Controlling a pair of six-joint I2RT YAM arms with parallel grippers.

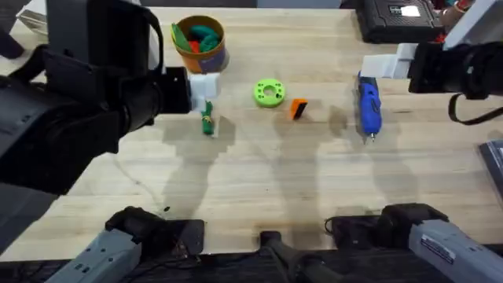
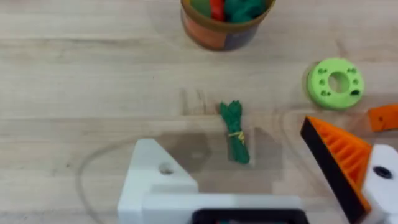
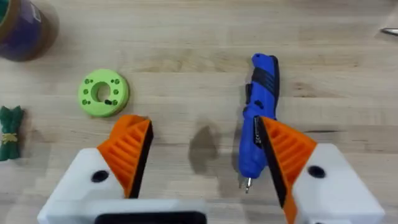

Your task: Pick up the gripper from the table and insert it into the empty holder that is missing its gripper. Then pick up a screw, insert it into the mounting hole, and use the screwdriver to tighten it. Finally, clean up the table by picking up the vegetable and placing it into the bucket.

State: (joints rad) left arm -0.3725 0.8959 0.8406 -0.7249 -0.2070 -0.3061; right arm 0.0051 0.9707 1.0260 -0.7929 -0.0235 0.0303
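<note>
The small orange gripper (image 1: 299, 108) (image 2: 382, 116) lies on the table (image 1: 259, 181) just right of a lime-green ring (image 1: 269, 92). My left gripper (image 1: 200, 88) (image 2: 230, 165) is open above the dark-green vegetable (image 1: 207, 119) (image 2: 234, 132). One side of it is a bare white holder (image 2: 155, 180) with a mounting hole (image 2: 165, 168); the other carries an orange finger (image 2: 339, 163). My right gripper (image 1: 385, 67) (image 3: 202, 155) is open, hovering by the blue screwdriver (image 1: 368, 106) (image 3: 261, 118). The orange bucket (image 1: 200, 43) (image 2: 227, 25) stands behind the vegetable. The screw is on the lime-green ring.
The bucket holds green and red toy pieces. A black case (image 1: 393, 20) sits at the back right and a dark object (image 1: 495, 161) touches the right edge. Both arm bases fill the front edge. The tabletop's middle front is bare wood.
</note>
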